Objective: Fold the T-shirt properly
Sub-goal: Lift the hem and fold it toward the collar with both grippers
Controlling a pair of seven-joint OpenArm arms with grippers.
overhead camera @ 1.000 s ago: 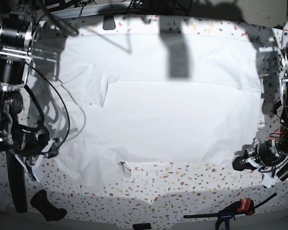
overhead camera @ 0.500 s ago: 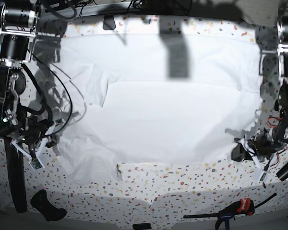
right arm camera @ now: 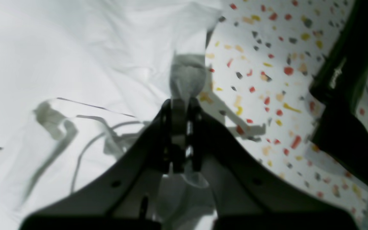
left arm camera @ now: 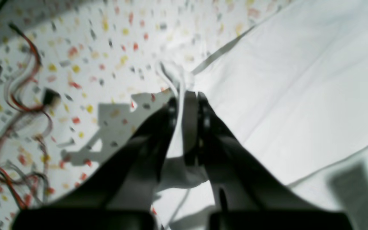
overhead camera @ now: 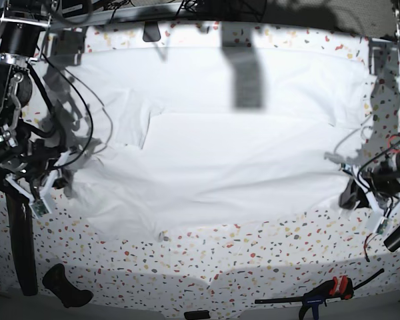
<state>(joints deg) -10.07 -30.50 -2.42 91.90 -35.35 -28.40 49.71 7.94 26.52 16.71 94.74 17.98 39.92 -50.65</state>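
The white T-shirt (overhead camera: 220, 153) lies spread over most of the speckled table (overhead camera: 253, 260), a folded sleeve at its left. In the base view my right gripper (overhead camera: 48, 190) sits at the shirt's near left corner and my left gripper (overhead camera: 355, 192) at its near right corner. The left wrist view shows the left gripper (left arm camera: 185, 95) shut on a bunched edge of the T-shirt (left arm camera: 283, 95). Seen from the right wrist, the right gripper (right arm camera: 179, 107) is shut on a pinched fold of the T-shirt (right arm camera: 75, 48), which rises taut from the fingertips.
A black clamp with an orange grip (overhead camera: 327, 291) lies at the front right. A black handle (overhead camera: 67, 287) and a dark strap (overhead camera: 20, 247) are at the front left. Loose red and black wires (left arm camera: 18, 111) hang beside the left gripper. A dark bar (right arm camera: 347, 95) crosses the table in front and to the left of the right gripper.
Both grippers have moved up and away from the front edge, still shut on the shirt's near corners. The near hem has been drawn back, baring more speckled table in front.
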